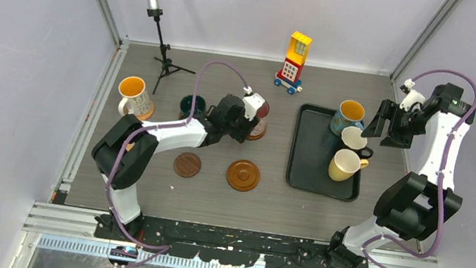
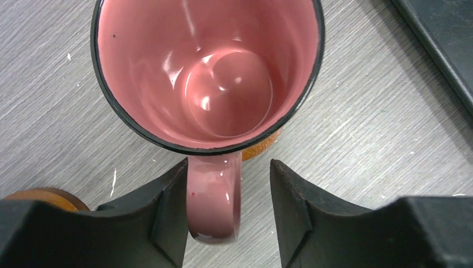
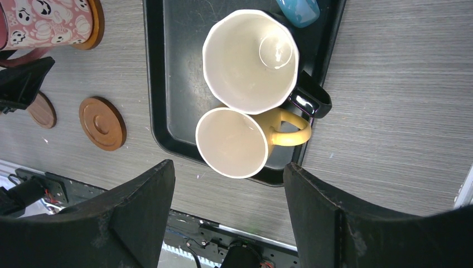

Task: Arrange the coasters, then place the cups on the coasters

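The pink cup point(image 2: 206, 72) stands upright on an orange-brown coaster point(image 2: 262, 146). My left gripper point(image 2: 228, 167) is open around its handle: the left finger touches the handle and a gap shows on the right. Two bare coasters point(image 1: 187, 165) point(image 1: 243, 175) lie in front. A white cup with orange inside point(image 1: 133, 93) sits on a coaster point(image 1: 143, 115) at the left, with a dark green cup point(image 1: 191, 106) beside it. The blue cup point(image 1: 350, 115), cream cup point(image 3: 251, 58) and yellow cup point(image 3: 234, 142) stand in the black tray point(image 1: 305, 165). My right gripper point(image 3: 228, 163) hangs open above the tray's right side, holding nothing.
A yellow-red toy block tower point(image 1: 294, 60) stands at the back centre. A small black tripod with a light bar point(image 1: 162, 51) stands at the back left. Walls close in the table on the left, back and right.
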{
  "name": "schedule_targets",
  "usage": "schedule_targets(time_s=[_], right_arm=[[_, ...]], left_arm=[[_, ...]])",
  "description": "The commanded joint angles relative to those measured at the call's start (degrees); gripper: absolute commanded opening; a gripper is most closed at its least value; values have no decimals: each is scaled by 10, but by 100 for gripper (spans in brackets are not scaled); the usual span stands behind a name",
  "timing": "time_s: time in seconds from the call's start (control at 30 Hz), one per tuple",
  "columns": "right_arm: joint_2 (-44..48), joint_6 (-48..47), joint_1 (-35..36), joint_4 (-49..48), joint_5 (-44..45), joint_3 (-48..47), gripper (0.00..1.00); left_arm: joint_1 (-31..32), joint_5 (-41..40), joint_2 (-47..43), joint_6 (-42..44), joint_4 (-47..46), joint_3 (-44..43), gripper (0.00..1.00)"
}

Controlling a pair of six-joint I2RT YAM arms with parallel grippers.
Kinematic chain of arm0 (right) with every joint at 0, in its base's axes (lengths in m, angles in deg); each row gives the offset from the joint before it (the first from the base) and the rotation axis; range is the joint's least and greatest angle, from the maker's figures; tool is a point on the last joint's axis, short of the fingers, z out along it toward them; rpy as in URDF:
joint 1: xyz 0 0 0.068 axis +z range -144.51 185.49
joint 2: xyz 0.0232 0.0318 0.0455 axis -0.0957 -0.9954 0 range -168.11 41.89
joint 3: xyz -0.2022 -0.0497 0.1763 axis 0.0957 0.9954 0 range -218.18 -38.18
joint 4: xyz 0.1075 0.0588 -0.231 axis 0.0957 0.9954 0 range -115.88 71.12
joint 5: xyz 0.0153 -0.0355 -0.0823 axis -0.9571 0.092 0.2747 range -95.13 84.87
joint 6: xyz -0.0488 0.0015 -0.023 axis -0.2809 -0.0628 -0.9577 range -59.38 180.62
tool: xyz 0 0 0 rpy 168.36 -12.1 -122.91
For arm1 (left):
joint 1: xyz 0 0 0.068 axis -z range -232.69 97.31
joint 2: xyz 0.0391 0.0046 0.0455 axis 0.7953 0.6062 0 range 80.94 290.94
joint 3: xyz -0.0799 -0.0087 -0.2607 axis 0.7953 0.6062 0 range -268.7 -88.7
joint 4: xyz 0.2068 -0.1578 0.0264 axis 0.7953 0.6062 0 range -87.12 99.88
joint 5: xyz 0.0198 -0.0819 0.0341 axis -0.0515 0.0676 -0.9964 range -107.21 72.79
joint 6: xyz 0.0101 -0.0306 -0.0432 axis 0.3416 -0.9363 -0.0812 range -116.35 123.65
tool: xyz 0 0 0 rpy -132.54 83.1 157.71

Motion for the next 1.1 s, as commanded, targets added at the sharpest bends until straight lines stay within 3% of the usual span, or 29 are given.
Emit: schedule_targets(time_s=[0.0,0.33,0.4,0.53,0.6,0.8,1.07], right_arm=[[0,5,-2,-10,-11,-8,76],[-13,-26,-2,3,-4,-25,76],[-25,-65,-2,29,3,-42,76],[-48,-205,-7,111,30,-81,76],[-50,-280,-10,131,53,-81,76],[-37,-503,-12,158,85,-26,78],[-53,-616,-9,168,59,0,79]], left_arm=[[9,5,-35,-20,5,-12,54],[15,12,-76,-39,69,-35,59],[15,12,-91,-28,96,-48,66],[14,36,-118,8,173,-82,92],[14,50,-133,25,204,-90,98],[13,108,-179,38,232,-75,100],[13,149,-201,16,236,-59,100]])
